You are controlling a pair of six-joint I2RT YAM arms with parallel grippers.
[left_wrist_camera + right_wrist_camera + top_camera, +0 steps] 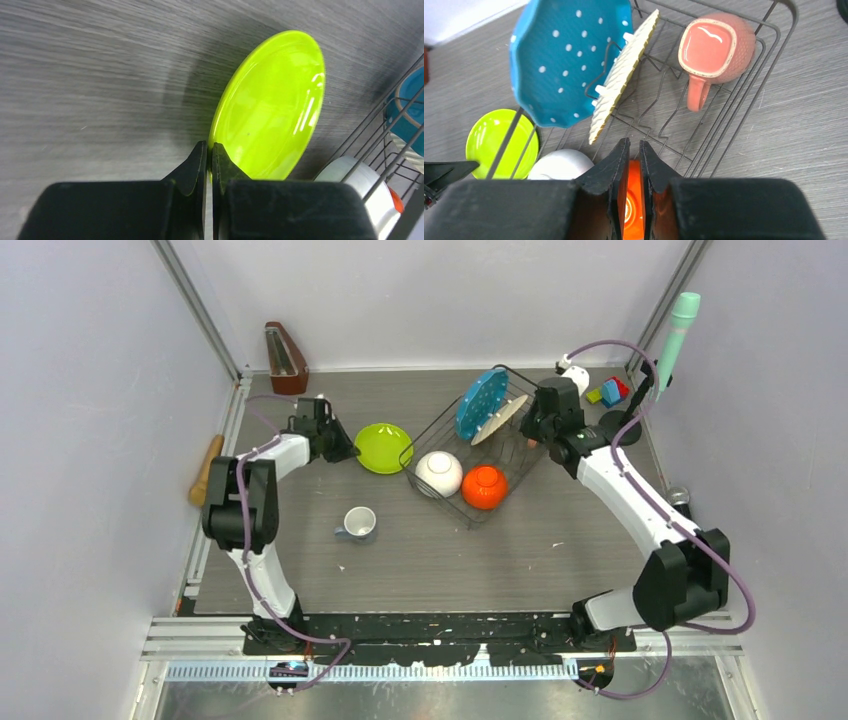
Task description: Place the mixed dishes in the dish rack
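Left hand (pixel 209 146) pinches lime-green plate (pixel 275 100) rim, beside dish rack (pixel 729 112); right hand (pixel 634 145) slightly open, empty.

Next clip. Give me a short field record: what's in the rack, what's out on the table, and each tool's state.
in dish rack: blue dotted plate, cream ribbed disc, pink mug, white bowl, orange bowl
on table: lime-green plate, pale mug
left tool: shut at the lime-green plate's rim; grip unclear
right tool: slightly open, empty, above the dish rack
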